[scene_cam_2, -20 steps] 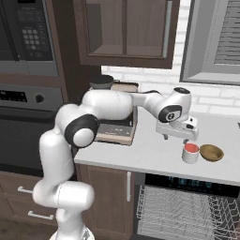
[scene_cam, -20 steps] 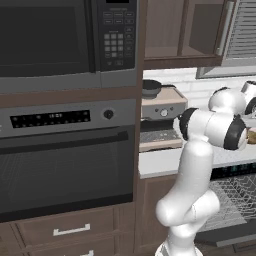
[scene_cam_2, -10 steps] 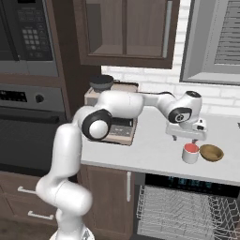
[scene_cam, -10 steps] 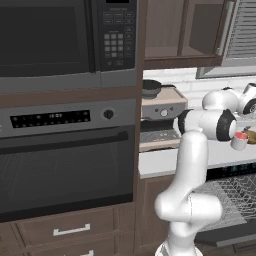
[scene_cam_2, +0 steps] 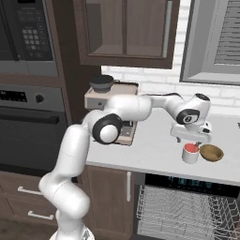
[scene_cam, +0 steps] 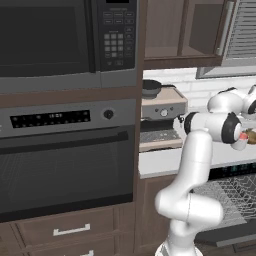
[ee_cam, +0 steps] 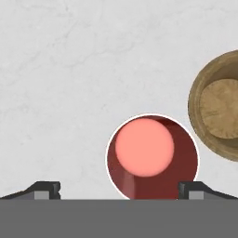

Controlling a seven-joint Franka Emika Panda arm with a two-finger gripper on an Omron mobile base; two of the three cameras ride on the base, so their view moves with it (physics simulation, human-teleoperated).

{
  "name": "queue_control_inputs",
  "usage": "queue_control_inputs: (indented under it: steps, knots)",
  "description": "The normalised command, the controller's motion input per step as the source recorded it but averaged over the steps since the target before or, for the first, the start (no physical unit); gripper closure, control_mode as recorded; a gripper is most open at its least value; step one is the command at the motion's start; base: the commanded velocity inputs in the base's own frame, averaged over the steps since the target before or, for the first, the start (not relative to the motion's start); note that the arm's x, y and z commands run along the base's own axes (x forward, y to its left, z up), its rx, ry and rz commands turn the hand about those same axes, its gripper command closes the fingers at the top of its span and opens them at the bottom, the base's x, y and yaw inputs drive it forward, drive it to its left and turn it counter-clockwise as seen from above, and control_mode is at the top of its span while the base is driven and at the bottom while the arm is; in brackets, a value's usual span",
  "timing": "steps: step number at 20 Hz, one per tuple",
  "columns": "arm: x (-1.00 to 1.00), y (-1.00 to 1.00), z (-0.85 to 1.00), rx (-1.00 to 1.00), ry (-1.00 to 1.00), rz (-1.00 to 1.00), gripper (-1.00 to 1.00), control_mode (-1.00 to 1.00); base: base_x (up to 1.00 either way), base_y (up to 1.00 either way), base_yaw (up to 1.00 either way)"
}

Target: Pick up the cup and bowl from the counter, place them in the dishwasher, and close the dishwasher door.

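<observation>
The red cup [scene_cam_2: 191, 153] stands on the pale counter [scene_cam_2: 150, 150], and the tan bowl [scene_cam_2: 211, 152] sits just right of it, close beside. My gripper [scene_cam_2: 190, 138] hangs open directly above the cup, pointing down. In the hand view the cup [ee_cam: 151, 155] lies between the fingertips [ee_cam: 197, 189], nearer the right one, with the bowl [ee_cam: 216, 107] at the right edge. Below the counter the dishwasher is open, showing its wire rack [scene_cam_2: 187, 211]. The dishwasher door [scene_cam: 235, 232] is dropped down. From the left base view a sliver of the cup [scene_cam: 243, 135] shows past my arm.
An espresso machine [scene_cam_2: 112, 101] with a black pot on top stands on the counter left of my arm. The black oven [scene_cam: 65, 165] and microwave [scene_cam: 60, 35] fill the wall to the left. Wall cabinets [scene_cam_2: 126, 28] hang overhead.
My arm has stretched farther right and the hand has come down over the red cup. The jaws stayed open; cup and bowl have not moved.
</observation>
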Motion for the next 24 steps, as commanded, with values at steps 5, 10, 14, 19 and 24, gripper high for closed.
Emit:
queue_control_inputs:
  steps: [5, 10, 14, 19, 24]
  knots:
    - [0.0, 0.02, -0.38, 0.0, 0.0, 0.0, -1.0, -1.0, 0.0, 0.0, 0.0]
    - [0.0, 0.06, -0.27, 0.0, 0.0, 0.0, -1.0, -1.0, 0.0, 0.0, 0.0]
    - [0.0, 0.07, -0.31, 0.0, 0.0, 0.0, -1.0, -1.0, 0.0, 0.0, 0.0]
    - [0.0, 0.02, -0.32, 0.0, 0.0, 0.0, -1.0, -1.0, 0.0, 0.0, 0.0]
    - [0.0, 0.0, -0.1, 0.0, 0.02, 0.0, 1.0, -1.0, 0.0, 0.0, 0.0]
